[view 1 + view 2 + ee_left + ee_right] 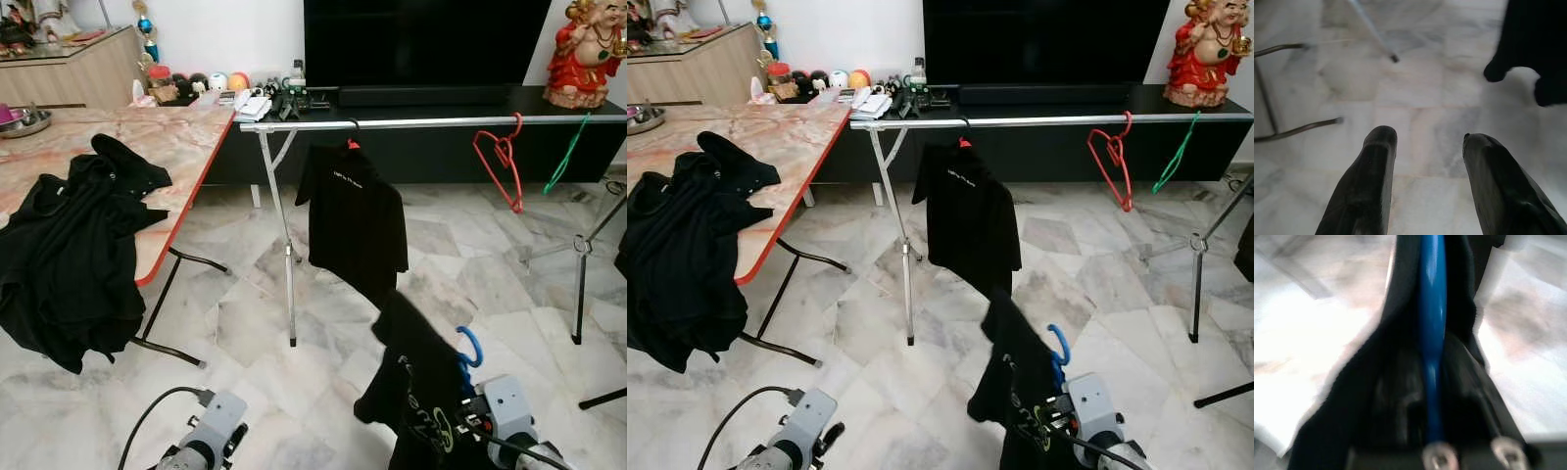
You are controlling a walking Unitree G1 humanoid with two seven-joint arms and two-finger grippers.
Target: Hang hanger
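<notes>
Right pincer is clamped on a blue plastic hanger carrying a black printed t-shirt, held low at the near right, well short of the silver metal clothes rail that runs across the far middle. Left pincer hangs idle at the near left over the marble floor, fingers spread, holding nothing.

Risks: the shirt drapes heavily to one side, so it could slide off the hanger on the lift. The hook may be twisted in the grip and miss the rail. The rail stands on thin legs, so a bump from the arm could tip it. The black t-shirt already hung sits close to the likely landing spot and could snag.

Counts:
- 1 blue hanger in the grip
- 1 red wire hanger and 1 green hanger, both empty, on the rail at the right
- 1 shirt hung, 1 carried
- 1 heap of black garments on the marble-patterned tabletop at the left; how many pieces, cannot tell.
</notes>
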